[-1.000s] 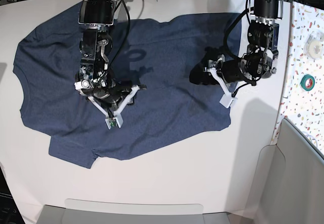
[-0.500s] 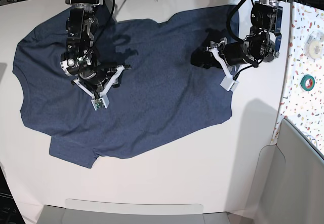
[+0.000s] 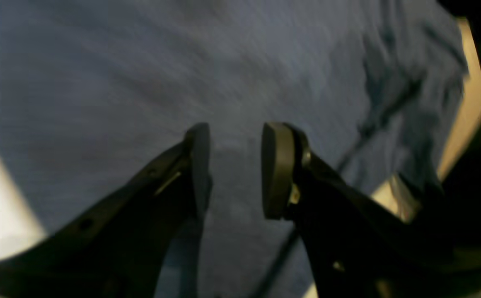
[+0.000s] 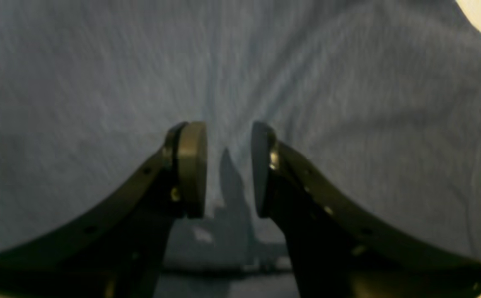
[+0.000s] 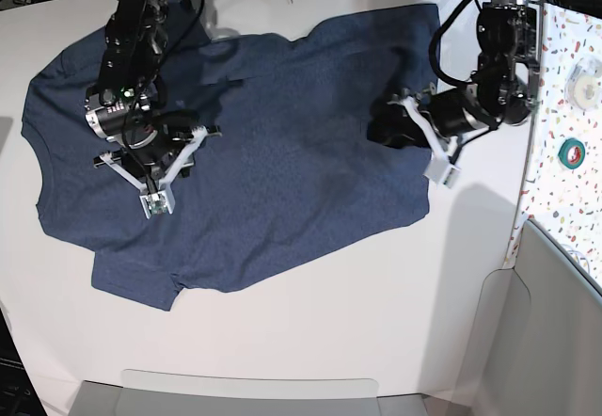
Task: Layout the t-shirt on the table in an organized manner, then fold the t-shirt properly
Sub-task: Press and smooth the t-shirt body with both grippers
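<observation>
Lying spread flat on the white table point(image 5: 357, 341), the navy t-shirt point(image 5: 273, 181) covers most of the upper half in base view, plain side up, no lettering visible; one sleeve points to the near-left corner, hem edge runs along the right side. Some wrinkles near the top edge.

Left gripper point(image 3: 235, 169) hovers over the shirt's right part, near the hem; jaws apart w/ a clear gap, nothing between the pads, only cloth below. Wrist view is blurred.

Right gripper point(image 4: 228, 167) is above the shirt's left part, by the shoulder/sleeve area; jaws also apart, narrower gap, empty.

Green tape roll point(image 5: 570, 152) sits on the speckled strip point(image 5: 555, 190) at far right, well apart from the shirt.
</observation>
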`<state>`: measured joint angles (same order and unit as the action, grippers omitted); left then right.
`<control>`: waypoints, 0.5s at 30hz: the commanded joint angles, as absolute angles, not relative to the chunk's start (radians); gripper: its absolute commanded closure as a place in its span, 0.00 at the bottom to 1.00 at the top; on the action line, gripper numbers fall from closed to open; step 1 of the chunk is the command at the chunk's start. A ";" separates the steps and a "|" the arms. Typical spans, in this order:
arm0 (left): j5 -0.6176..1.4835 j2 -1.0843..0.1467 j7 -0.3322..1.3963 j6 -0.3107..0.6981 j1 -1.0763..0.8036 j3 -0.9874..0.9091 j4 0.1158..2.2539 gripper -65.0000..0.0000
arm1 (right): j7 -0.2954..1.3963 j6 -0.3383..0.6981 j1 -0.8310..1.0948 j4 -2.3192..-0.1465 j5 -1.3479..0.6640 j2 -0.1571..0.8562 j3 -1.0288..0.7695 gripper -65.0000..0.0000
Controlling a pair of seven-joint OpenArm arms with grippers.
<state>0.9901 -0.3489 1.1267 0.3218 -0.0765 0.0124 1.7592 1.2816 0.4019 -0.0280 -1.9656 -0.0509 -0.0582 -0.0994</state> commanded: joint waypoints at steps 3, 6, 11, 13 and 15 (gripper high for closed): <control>1.004 -0.351 1.118 0.331 -0.067 -0.048 1.779 0.70 | 1.181 0.401 -0.101 -1.923 -0.067 -0.148 -0.090 0.71; 1.006 -0.349 1.118 0.331 -0.068 -0.065 1.779 0.70 | 1.076 0.401 -0.177 -1.774 -0.067 -0.157 -0.090 0.71; 1.006 -0.349 1.116 0.332 -0.094 -0.067 1.779 0.70 | 0.917 0.398 -0.269 -1.495 -0.067 -0.157 -0.054 0.71; 1.006 -0.349 1.116 0.332 -0.096 -0.067 1.779 0.70 | 0.877 0.381 -0.303 -1.379 -0.067 -0.157 -0.019 0.71; 1.006 -0.352 1.116 0.332 -0.107 -0.068 1.781 0.70 | 0.857 0.332 -0.320 -1.293 -0.067 -0.157 0.008 0.71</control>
